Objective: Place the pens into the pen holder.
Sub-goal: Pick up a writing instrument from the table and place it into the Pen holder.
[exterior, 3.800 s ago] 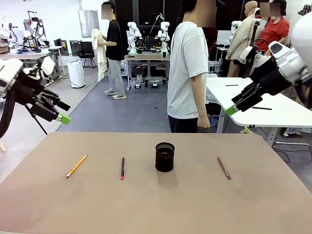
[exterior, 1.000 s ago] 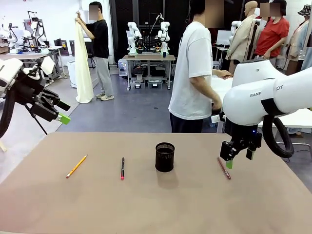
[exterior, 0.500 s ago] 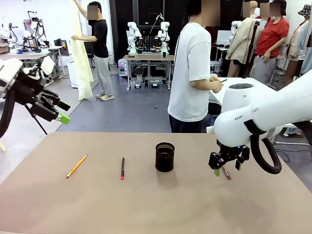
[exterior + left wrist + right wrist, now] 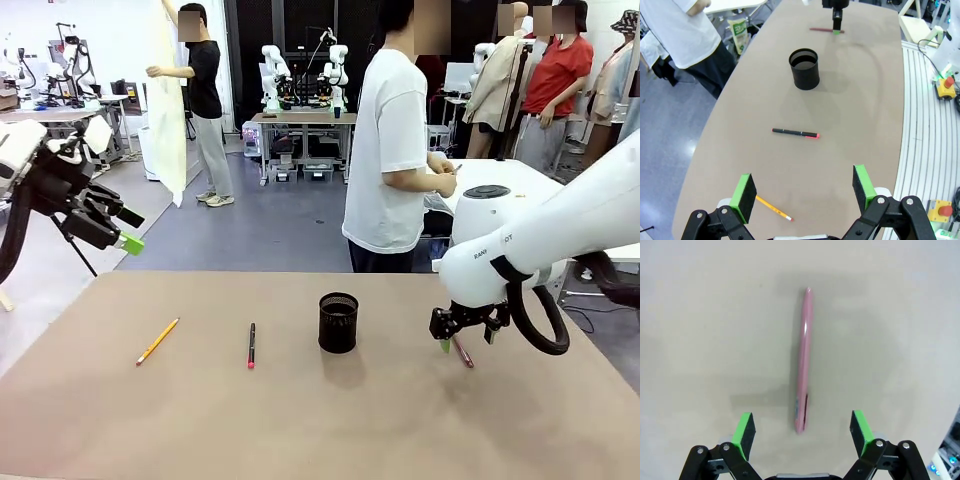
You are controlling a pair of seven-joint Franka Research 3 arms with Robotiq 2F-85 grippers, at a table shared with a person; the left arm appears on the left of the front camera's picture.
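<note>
Three pens lie on the tan table (image 4: 300, 420). A yellow-orange pencil (image 4: 157, 341) is at the left, a black pen with a red tip (image 4: 251, 345) lies beside it, and a dark-red pen (image 4: 461, 352) lies at the right. The black mesh pen holder (image 4: 338, 322) stands upright in the middle. My right gripper (image 4: 464, 339) hangs open just above the dark-red pen (image 4: 803, 362), its green-padded fingers either side of it, not touching. My left gripper (image 4: 128, 230) is open, raised off the table's left edge. From it I see the holder (image 4: 804, 68), the black pen (image 4: 795, 133) and the pencil (image 4: 774, 208).
A person in a white T-shirt (image 4: 392, 150) stands at the far edge of the table, turned to a white side table (image 4: 470, 185). Other people and work tables are farther back. The right arm's white body (image 4: 560, 235) reaches over the table's right side.
My right gripper has moved left and down over the dark-red pen, staying open. The left arm has not moved. No pen has shifted.
</note>
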